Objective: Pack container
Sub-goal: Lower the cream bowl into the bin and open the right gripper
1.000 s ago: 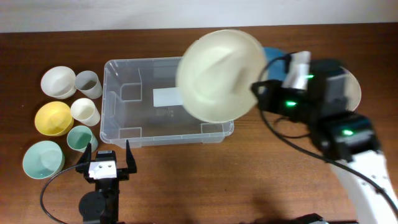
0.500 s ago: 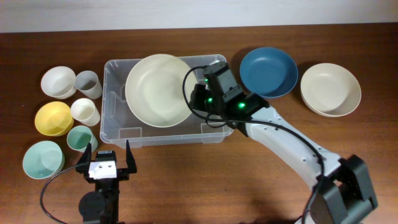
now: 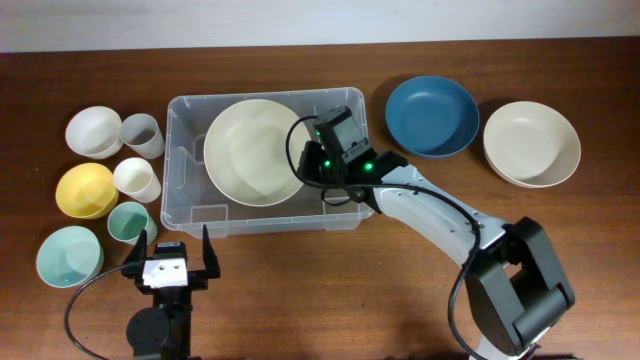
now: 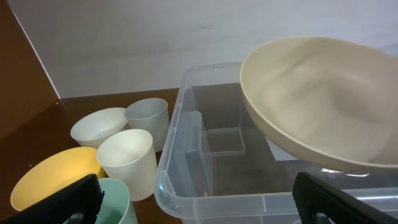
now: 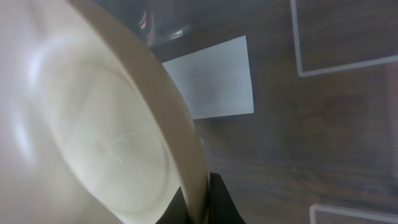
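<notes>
A dark brown wood-grain worktop (image 3: 300, 300) fills nearly the whole overhead view, its grain running left to right under soft, even light (the sheen on the wood is mild and diffuse). Along its far edge runs a plain off-white wall (image 3: 300, 18). In the left wrist view the wall is a pale, faintly mottled surface rising behind the wood.

Overhead was evenly lit, soft light from above, faint shadows on the table (image 3: 300, 290). Slight glare on container (image 3: 260, 226) rim. Left wrist: cream plate (image 4: 317, 99) was clear w/ a sharp rim, wall (image 4: 155, 37) looked bright. Right wrist: v. close, plate rim was out of focus, white label (image 5: 211, 78) softly blurred.
</notes>
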`<control>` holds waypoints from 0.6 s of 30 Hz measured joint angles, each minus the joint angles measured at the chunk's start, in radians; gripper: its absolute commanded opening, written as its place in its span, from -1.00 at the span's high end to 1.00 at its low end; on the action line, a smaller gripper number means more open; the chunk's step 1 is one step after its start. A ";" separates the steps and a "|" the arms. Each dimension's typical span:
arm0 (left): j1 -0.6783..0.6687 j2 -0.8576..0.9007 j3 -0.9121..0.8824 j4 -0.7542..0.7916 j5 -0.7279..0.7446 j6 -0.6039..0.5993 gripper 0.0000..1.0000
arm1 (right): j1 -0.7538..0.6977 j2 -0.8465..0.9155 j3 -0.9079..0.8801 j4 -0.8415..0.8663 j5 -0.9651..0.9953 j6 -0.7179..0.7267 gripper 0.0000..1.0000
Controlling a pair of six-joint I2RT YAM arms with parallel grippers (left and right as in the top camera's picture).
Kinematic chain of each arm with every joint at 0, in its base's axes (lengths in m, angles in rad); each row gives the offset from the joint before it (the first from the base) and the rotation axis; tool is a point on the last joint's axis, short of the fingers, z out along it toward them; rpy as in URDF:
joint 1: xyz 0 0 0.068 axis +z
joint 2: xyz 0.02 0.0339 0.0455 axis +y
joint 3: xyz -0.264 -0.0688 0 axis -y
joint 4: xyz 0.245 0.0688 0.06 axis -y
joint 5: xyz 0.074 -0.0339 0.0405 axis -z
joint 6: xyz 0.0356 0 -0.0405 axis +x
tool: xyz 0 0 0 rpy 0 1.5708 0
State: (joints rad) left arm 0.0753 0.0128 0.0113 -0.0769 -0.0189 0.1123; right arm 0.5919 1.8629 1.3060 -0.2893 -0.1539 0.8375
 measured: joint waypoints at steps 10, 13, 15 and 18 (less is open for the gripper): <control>0.000 0.000 0.000 0.000 0.000 0.000 -0.99 | 0.032 0.052 0.000 0.007 -0.016 0.023 0.92; 0.000 0.000 0.000 0.000 0.000 0.000 -0.99 | 0.043 0.056 0.000 0.006 -0.021 0.024 0.92; 0.000 0.000 0.000 0.000 0.000 0.000 -0.99 | 0.048 0.056 0.000 0.007 -0.024 0.026 0.92; 0.000 0.000 0.000 0.000 0.000 0.000 -0.99 | 0.057 0.056 0.000 0.007 -0.024 0.026 0.92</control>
State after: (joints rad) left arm 0.0753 0.0128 0.0113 -0.0769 -0.0189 0.1123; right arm 0.6491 1.9190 1.3060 -0.2825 -0.1776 0.8639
